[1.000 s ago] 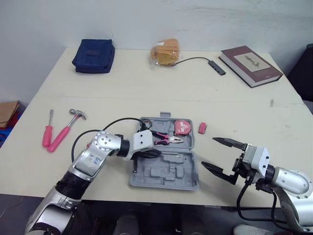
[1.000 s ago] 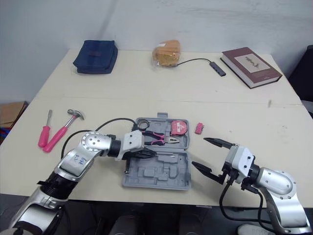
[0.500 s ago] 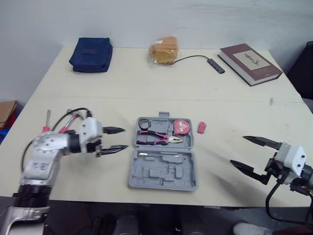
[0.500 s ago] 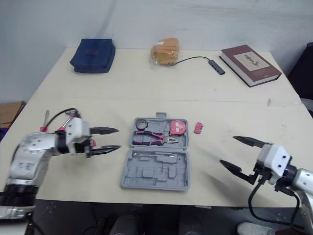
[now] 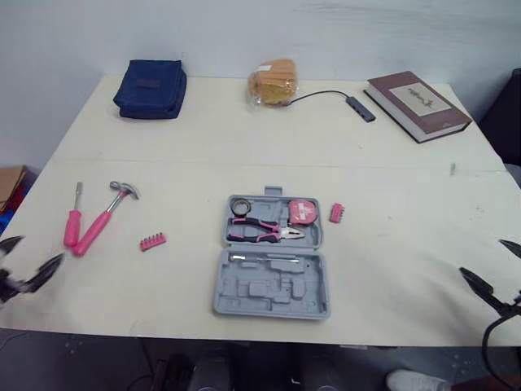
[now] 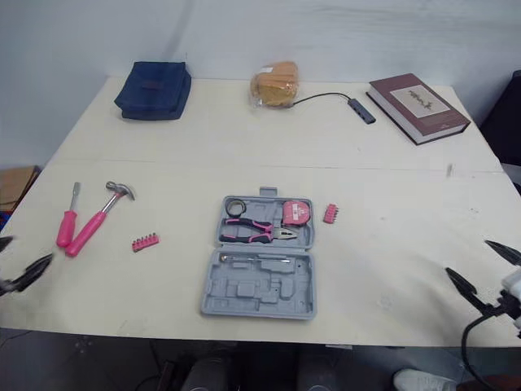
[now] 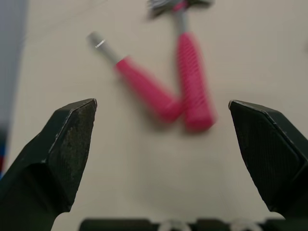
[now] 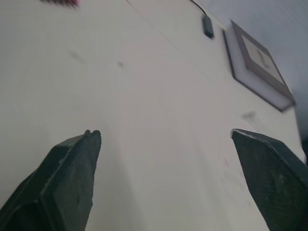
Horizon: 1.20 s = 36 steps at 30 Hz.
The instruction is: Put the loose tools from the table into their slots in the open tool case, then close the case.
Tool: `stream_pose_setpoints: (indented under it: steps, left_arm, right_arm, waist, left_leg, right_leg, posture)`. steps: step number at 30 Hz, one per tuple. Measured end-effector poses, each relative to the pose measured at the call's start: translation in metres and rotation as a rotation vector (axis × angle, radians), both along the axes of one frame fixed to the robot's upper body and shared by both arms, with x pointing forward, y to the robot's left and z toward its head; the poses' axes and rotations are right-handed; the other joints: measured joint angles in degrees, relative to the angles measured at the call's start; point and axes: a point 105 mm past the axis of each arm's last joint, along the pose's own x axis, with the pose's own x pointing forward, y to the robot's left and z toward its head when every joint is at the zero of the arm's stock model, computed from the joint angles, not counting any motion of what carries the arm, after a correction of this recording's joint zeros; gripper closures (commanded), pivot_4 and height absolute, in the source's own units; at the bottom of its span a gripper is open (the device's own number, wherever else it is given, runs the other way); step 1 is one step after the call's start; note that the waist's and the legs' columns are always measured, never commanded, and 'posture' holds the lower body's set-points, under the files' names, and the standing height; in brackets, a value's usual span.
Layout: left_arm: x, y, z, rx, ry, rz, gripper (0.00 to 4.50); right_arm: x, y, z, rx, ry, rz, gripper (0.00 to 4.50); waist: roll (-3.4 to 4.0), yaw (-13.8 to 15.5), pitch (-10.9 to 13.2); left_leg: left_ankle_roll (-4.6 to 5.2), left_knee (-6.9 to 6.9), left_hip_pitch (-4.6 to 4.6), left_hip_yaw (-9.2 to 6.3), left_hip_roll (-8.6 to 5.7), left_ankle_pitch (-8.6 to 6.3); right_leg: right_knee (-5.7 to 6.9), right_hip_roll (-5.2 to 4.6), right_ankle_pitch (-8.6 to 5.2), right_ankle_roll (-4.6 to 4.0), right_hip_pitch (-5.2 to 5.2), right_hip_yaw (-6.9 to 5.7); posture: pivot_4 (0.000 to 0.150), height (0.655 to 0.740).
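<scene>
**Spotter:** Where are your grippers?

**Operator:** My left gripper (image 5: pixel 32 257) hangs at the near left corner of the worktop (image 5: pixel 391 195), fingers spread wide and empty. Through its wrist camera I'm looking at the hammer (image 7: pixel 190 77) and the screwdriver (image 7: pixel 144 82). Both are pink-handled, with the handle ends just beside each other and the heads fanned apart. My right gripper (image 6: pixel 466 257) is at the near right edge, spread wide too and holding nothing, over bare worktop.

**Spotter:** And the case?

**Operator:** The grey tool case (image 5: pixel 271 285) lies open in the middle, near the front edge, both halves flat. I can see the pliers (image 5: pixel 264 232) and the pink tape measure (image 5: pixel 303 212) seated in the far half. One pink bit strip (image 5: pixel 336 213) lies just beside the case's right side, apart from it. A second bit strip (image 5: pixel 152 241) lies loose between the case and the hammer.

**Spotter:** Anything else up there?

**Operator:** Along the far side I see a blue pouch (image 5: pixel 149 78), a bagged bun (image 5: pixel 274 84), a cabled hub (image 5: pixel 358 108) and a book (image 5: pixel 418 95), all well apart from the case.
</scene>
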Motion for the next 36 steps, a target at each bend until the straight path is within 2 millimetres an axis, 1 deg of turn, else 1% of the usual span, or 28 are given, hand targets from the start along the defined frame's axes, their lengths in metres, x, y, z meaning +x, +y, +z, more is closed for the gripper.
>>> stream_pose_setpoints:
  steps: [2,5,9,11,13,15,17,19,22,23,25,26,27,28,29,33,34,36]
  left_arm:
    - [-0.016,0.020,-0.004,-0.019,-0.004,0.107,0.06]
    - [-0.032,0.035,-0.010,-0.045,-0.006,0.191,0.06]
    - [-0.031,0.034,-0.007,-0.047,-0.019,0.186,0.06]
    - [-0.027,0.031,-0.006,-0.051,-0.025,0.172,0.06]
    - [-0.018,0.023,-0.004,-0.074,-0.041,0.140,0.06]
    - [-0.006,0.009,0.001,-0.112,-0.063,0.084,0.06]
    - [0.009,-0.007,0.006,-0.148,-0.075,0.026,0.06]
    - [0.020,-0.018,0.012,-0.169,-0.077,-0.003,0.06]
    - [0.031,-0.029,0.017,-0.199,-0.054,-0.010,0.06]
    - [0.034,-0.032,0.016,-0.213,-0.041,-0.006,0.06]
    - [0.043,-0.040,0.013,-0.256,-0.013,0.014,0.06]
    - [0.050,-0.043,0.014,-0.288,-0.011,0.028,0.06]
    - [0.058,-0.048,0.015,-0.324,0.004,0.039,0.06]
    - [0.063,-0.052,0.016,-0.345,0.014,0.042,0.06]
    - [0.067,-0.056,0.017,-0.352,0.044,0.036,0.06]
    - [0.076,-0.071,0.014,-0.352,0.168,-0.012,0.06]
    - [0.079,-0.076,0.013,-0.362,0.203,-0.034,0.06]
    - [0.084,-0.084,0.014,-0.356,0.254,-0.084,0.06]
  right_arm:
    - [-0.006,-0.015,-0.006,0.005,0.015,-0.066,0.00]
    - [-0.017,-0.033,-0.011,0.013,0.020,-0.148,0.00]
    - [-0.023,-0.037,-0.020,0.013,0.037,-0.167,0.00]
    - [-0.022,-0.036,-0.022,0.020,0.040,-0.159,0.00]
    - [-0.016,-0.030,-0.021,0.037,0.037,-0.118,0.00]
    - [-0.006,-0.012,-0.020,0.092,0.016,-0.034,0.00]
    - [0.006,0.013,-0.019,0.158,-0.001,0.070,0.00]
    - [0.014,0.035,-0.016,0.199,-0.009,0.162,0.00]
    - [0.022,0.058,-0.004,0.223,-0.031,0.249,0.00]
    - [0.023,0.062,0.000,0.233,-0.041,0.263,0.00]
    - [0.028,0.078,0.008,0.259,-0.067,0.311,0.00]
    - [0.031,0.086,0.011,0.272,-0.076,0.339,0.00]
    - [0.035,0.102,0.015,0.287,-0.084,0.394,0.00]
    - [0.038,0.113,0.019,0.292,-0.090,0.435,0.00]
    - [0.040,0.125,0.023,0.294,-0.094,0.478,0.00]
    - [0.042,0.153,0.036,0.307,-0.104,0.572,0.00]
    - [0.041,0.161,0.039,0.307,-0.103,0.606,0.00]
    - [0.038,0.178,0.042,0.303,-0.092,0.676,0.00]
  waist:
    - [0.00,-0.29,0.00]
    - [0.00,-0.62,0.00]
    - [0.00,-0.94,0.00]
    - [0.02,-1.05,0.00]
    - [0.03,-1.26,0.00]
    - [-0.02,-1.38,-0.02]
    - [-0.01,-1.37,-0.02]
    - [0.02,-1.26,0.00]
    - [0.07,-0.98,0.02]
    - [0.07,-0.90,0.02]
    - [0.06,-0.81,0.02]
    - [0.06,-0.79,0.02]
    - [0.03,-0.77,0.03]
    - [0.02,-0.77,0.03]
    - [0.03,-0.77,0.03]
    - [0.03,-0.78,0.03]
    - [0.02,-0.77,0.03]
    - [0.02,-0.76,0.03]
  left_leg:
    - [-0.03,-0.03,0.02,0.02,0.01,-0.01]
    - [-0.07,-0.09,0.06,0.02,0.01,-0.02]
    - [-0.13,-0.14,0.18,0.04,0.05,0.01]
    - [-0.15,-0.22,0.26,0.09,0.05,0.03]
    - [-0.19,-0.32,0.33,0.16,0.05,0.07]
    - [-0.29,-0.40,0.34,0.15,0.09,0.13]
    - [-0.34,-0.44,0.33,0.12,0.10,0.17]
    - [-0.37,-0.50,0.32,0.12,0.10,0.19]
    - [-0.36,-0.52,0.31,0.15,0.08,0.19]
    - [-0.36,-0.52,0.30,0.15,0.08,0.19]
    - [-0.36,-0.49,0.30,0.15,0.08,0.19]
    - [-0.35,-0.47,0.29,0.15,0.08,0.20]
    - [-0.38,-0.43,0.29,0.11,0.09,0.24]
    - [-0.38,-0.42,0.29,0.09,0.08,0.27]
    - [-0.39,-0.42,0.31,0.10,0.07,0.27]
    - [-0.40,-0.47,0.25,0.12,0.06,0.37]
    - [-0.30,-0.46,0.23,0.11,0.06,0.46]
    - [-0.42,-0.48,0.21,0.11,0.06,0.57]
  right_leg:
    - [-0.01,0.00,0.00,0.00,-0.01,0.00]
    - [-0.02,-0.01,0.00,-0.01,0.01,0.00]
    - [0.01,0.00,-0.01,-0.02,0.08,0.04]
    - [0.01,0.00,-0.01,-0.02,0.10,0.09]
    - [0.02,0.01,-0.01,-0.02,0.11,0.17]
    - [0.02,0.06,-0.01,-0.03,0.11,0.20]
    - [0.05,0.07,-0.01,-0.03,0.08,0.27]
    - [0.07,0.08,-0.02,-0.04,0.05,0.34]
    - [0.05,0.11,-0.02,-0.04,0.02,0.32]
    - [0.03,0.12,-0.02,-0.04,0.02,0.25]
    - [0.05,0.12,-0.02,-0.04,0.03,0.16]
    - [0.09,0.12,-0.02,-0.04,0.03,0.15]
    - [0.15,0.13,-0.02,-0.04,0.03,0.13]
    - [0.18,0.13,-0.02,-0.04,0.03,0.10]
    - [0.23,0.13,-0.02,-0.04,0.03,0.09]
    - [0.18,0.17,-0.02,-0.04,-0.06,0.06]
    - [0.17,0.19,-0.02,-0.04,-0.07,0.05]
    - [0.13,0.21,-0.02,-0.05,-0.08,0.04]
  posture:
    - [0.150,0.7400]
    - [0.150,0.7400]
    - [0.150,0.7400]
    - [0.150,0.7400]
    - [0.150,0.7400]
    - [0.150,0.7400]
    - [0.150,0.7400]
    - [0.150,0.7400]
    - [0.150,0.7400]
    - [0.150,0.7400]
    - [0.150,0.7400]
    - [0.150,0.7400]
    - [0.150,0.7400]
    - [0.150,0.7400]
    - [0.150,0.7400]
    - [0.150,0.7400]
    - [0.150,0.7400]
    - [0.150,0.7400]
